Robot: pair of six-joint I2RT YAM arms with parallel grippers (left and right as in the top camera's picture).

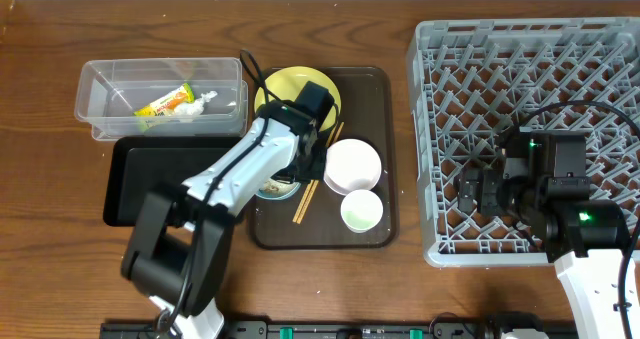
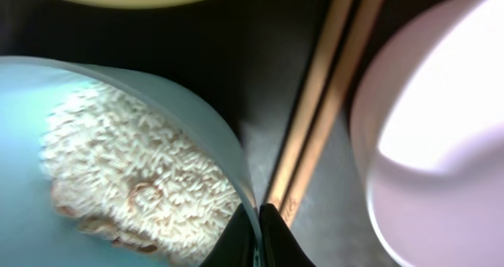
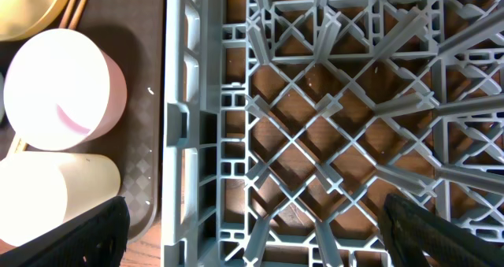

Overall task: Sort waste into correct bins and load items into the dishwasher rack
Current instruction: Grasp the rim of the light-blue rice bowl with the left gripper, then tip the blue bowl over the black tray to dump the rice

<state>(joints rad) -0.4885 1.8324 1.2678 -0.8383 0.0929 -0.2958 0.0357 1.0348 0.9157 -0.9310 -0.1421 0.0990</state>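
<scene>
Left gripper [image 2: 257, 237] is clamped on the rim of the light blue bowl [image 2: 24, 141]; rice scraps [image 2: 134, 168] are held inside, chopsticks [image 2: 315, 117] at its 3 o'clock. Right gripper [image 3: 256, 235] is spread wide above the dishwasher rack [image 3: 315, 101].

No text, brand, number or sign can be read in any of the views. The snack wrapper [image 1: 172, 104] lying in the clear tub [image 1: 97, 80] carries green-and-orange printing that may include lettering. From overhead it is too small and crinkled to make out.
</scene>
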